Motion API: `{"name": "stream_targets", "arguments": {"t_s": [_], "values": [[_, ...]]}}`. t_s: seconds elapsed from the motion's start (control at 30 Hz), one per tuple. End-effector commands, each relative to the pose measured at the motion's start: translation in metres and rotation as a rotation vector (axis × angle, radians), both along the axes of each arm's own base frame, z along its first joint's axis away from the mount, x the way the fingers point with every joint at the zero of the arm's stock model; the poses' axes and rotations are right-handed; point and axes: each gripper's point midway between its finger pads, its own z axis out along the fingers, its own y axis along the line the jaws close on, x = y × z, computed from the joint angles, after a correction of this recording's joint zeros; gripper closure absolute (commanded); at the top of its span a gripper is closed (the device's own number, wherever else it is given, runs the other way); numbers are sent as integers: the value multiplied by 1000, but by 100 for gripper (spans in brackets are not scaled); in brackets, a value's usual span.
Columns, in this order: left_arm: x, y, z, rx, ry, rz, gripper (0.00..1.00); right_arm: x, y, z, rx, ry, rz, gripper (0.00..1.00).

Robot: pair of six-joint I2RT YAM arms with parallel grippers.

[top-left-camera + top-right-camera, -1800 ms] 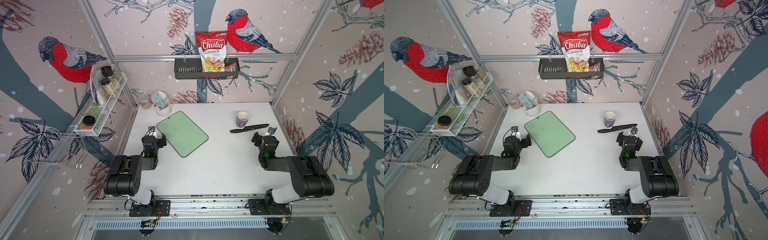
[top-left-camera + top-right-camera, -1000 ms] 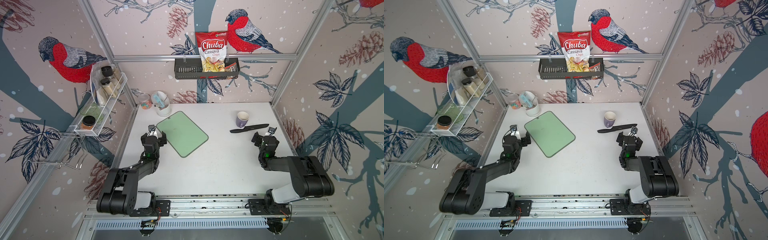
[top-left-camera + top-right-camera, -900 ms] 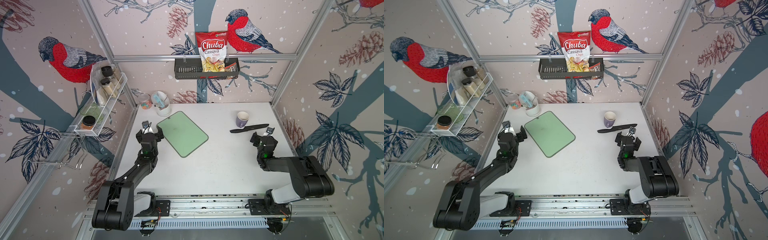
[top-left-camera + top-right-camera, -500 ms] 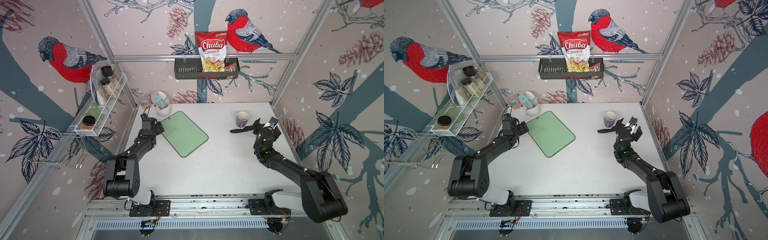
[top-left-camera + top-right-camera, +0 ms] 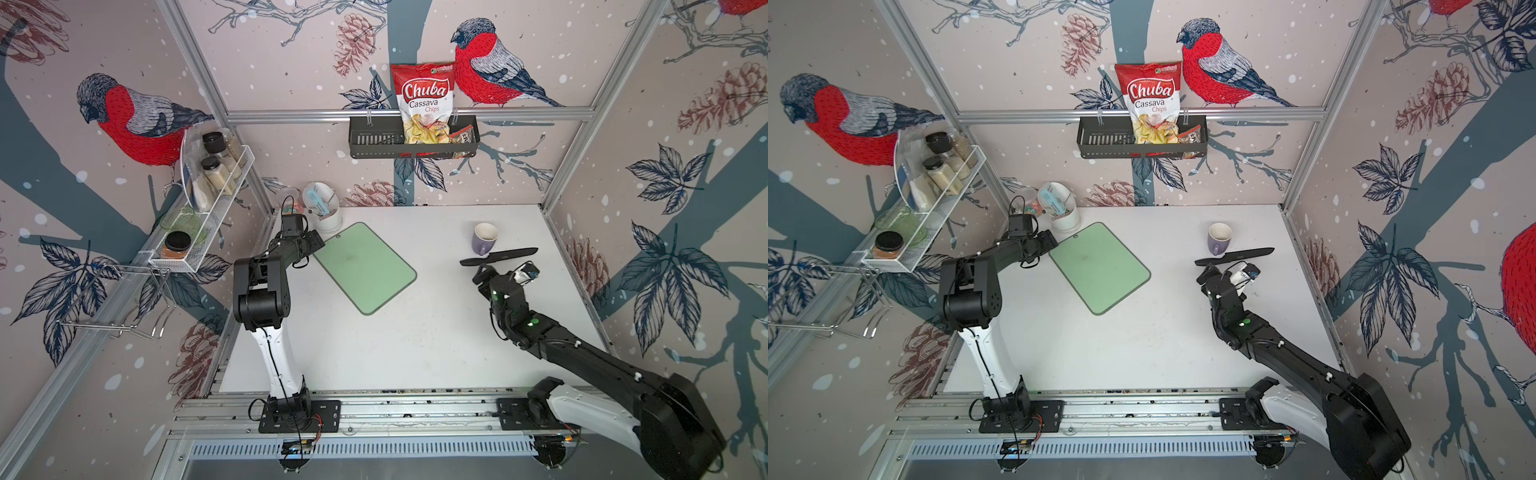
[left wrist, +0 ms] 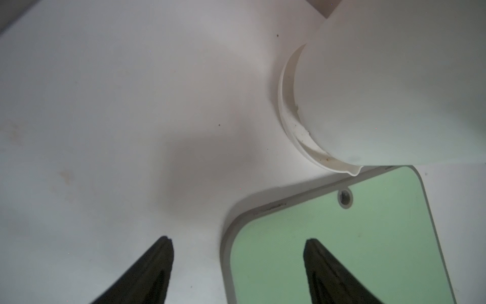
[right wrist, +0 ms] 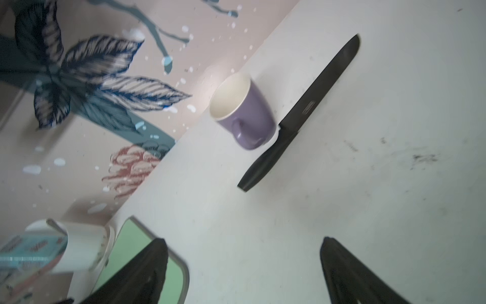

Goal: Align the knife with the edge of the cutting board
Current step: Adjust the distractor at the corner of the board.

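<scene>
Both arms have unfolded from their tucked pose near the front rail and reached out across the table [image 5: 415, 340].

Left gripper [image 6: 238, 239] is at the cutting board's [image 5: 365, 270] far left corner. Its fingers are part-way apart, one over bare table and one over the green face, with nothing pinched between them. White tub [image 5: 329, 214] crowds that same short edge, by the hanging hole. The board lies skewed on the table. Its long edge facing the right arm has open table all along it, which looks the best room for laying the blade.

Purple mug [image 5: 484, 237] comes next, then the knife [image 5: 498, 257] lying flat just in front of it. The knife is well apart from the board, handle toward the board and tip toward the right wall [image 5: 590, 249]. In the right wrist view the handle-blade junction sits against the mug base or nearly so; cannot tell which. Right gripper [image 7: 244, 239] hangs just short of the handle, jaws wide and empty.

Judgement: the knife is stiff, light, thin and likely slick on this top. The blade lies too flat to pinch, so take the thicker handle across its width. Mind the mug behind and the wall off the tip when lifting.
</scene>
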Motion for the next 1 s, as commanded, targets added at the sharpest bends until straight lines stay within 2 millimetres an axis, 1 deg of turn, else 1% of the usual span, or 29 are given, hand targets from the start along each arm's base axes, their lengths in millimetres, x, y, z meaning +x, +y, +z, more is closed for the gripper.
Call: {"name": "stream_targets", "arguments": {"t_s": [0.0, 0.03, 0.07, 0.13, 0.23, 0.3, 0.37, 0.43, 0.5, 0.57, 0.67, 0.73, 0.8, 0.83, 0.87, 0.97], "values": [[5, -8, -4, -89, 10, -19, 20, -4, 30, -13, -54, 35, 53, 7], [8, -10, -5, -114, 6, -24, 20, -5, 43, -13, -63, 35, 83, 7], [12, -12, -8, -144, 9, -31, 20, -5, 57, -24, -91, 59, 110, 7], [19, -13, -9, -193, -12, -35, 21, -6, 81, -35, -120, 84, 164, 6], [25, -13, -14, -244, -38, -28, 21, -8, 113, -52, -140, 136, 247, 5], [29, -11, -15, -273, -53, -25, 21, -10, 128, -65, -156, 163, 282, 4], [32, -7, -18, -302, -64, -21, 21, -12, 143, -73, -162, 181, 317, 3], [36, -6, -20, -337, -79, -13, 21, -13, 152, -83, -171, 207, 338, 3], [41, -7, -19, -378, -100, -16, 22, -14, 161, -99, -169, 258, 356, 2], [48, -15, -22, -433, -115, -33, 22, -15, 172, -110, -160, 294, 390, 3], [58, -27, -26, -527, -147, -61, 23, -16, 182, -124, -143, 340, 405, 2], [60, -32, -35, -553, -138, -53, 23, -16, 184, -134, -135, 367, 401, 2], [62, -34, -35, -548, -123, -54, 23, -15, 185, -141, -128, 389, 402, 2], [63, -38, -32, -546, -126, -66, 23, -14, 185, -142, -122, 395, 398, 2], [65, -44, -30, -548, -126, -82, 23, -13, 185, -144, -118, 402, 397, 2], [63, -65, -35, -567, -84, -125, 22, -10, 184, -150, -96, 422, 381, 2]]}}
